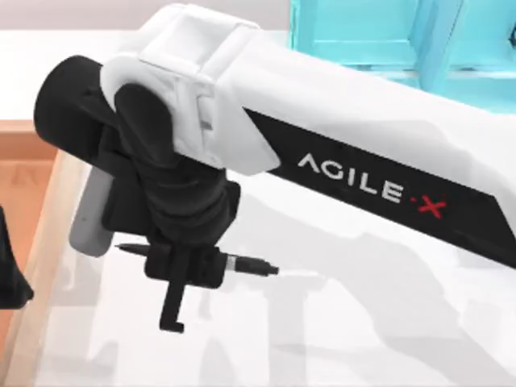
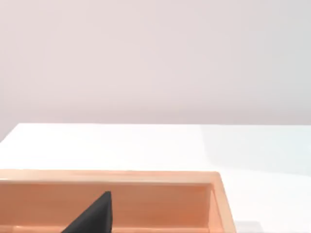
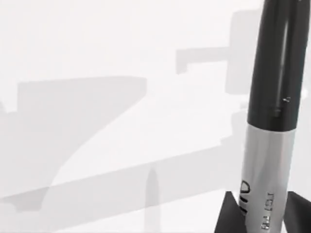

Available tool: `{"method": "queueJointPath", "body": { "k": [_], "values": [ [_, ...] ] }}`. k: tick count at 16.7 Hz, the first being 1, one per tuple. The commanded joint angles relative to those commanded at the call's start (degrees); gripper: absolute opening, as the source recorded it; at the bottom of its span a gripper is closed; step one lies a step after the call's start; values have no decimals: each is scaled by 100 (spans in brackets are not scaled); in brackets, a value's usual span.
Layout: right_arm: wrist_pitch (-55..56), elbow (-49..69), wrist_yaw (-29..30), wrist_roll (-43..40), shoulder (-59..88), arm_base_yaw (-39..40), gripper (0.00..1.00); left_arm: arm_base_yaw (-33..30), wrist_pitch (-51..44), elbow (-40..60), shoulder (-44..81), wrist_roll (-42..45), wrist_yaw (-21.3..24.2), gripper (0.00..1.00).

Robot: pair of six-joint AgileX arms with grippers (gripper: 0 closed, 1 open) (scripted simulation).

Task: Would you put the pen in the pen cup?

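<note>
My right gripper [image 1: 187, 266] is shut on the pen [image 1: 251, 264], a slim black marker held level above the white table [image 1: 347, 322]. In the right wrist view the pen [image 3: 272, 97] runs between the two dark fingertips [image 3: 228, 216], its pale printed band in the grip. A pale grey part of the right gripper peeks out from behind the right arm's wrist, left of the pen and mostly hidden. My left gripper [image 1: 8, 274] stays at the table's left edge, with one dark fingertip [image 2: 95, 216] over the tray.
An orange-brown wooden tray [image 1: 24, 185] lies along the table's left side, and its rim [image 2: 146, 177] crosses the left wrist view. A teal shelf unit [image 1: 363, 32] stands at the back right. The right arm's white link [image 1: 363, 137] crosses the view.
</note>
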Motion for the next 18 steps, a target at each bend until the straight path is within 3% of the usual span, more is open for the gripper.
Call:
{"method": "queueJointPath", "body": {
  "k": [5, 8, 13, 18],
  "values": [
    [0, 24, 27, 20, -44, 16, 0, 0, 0, 0, 0, 0, 0, 100],
    [-112, 27, 387, 160, -553, 395, 0, 0, 0, 0, 0, 0, 0, 100],
    [-657, -117, 1583, 567, -2605, 1725, 0, 0, 0, 0, 0, 0, 0, 100],
    [-1493, -587, 3057, 919, -5736, 3539, 0, 0, 0, 0, 0, 0, 0, 100]
  ]
}}
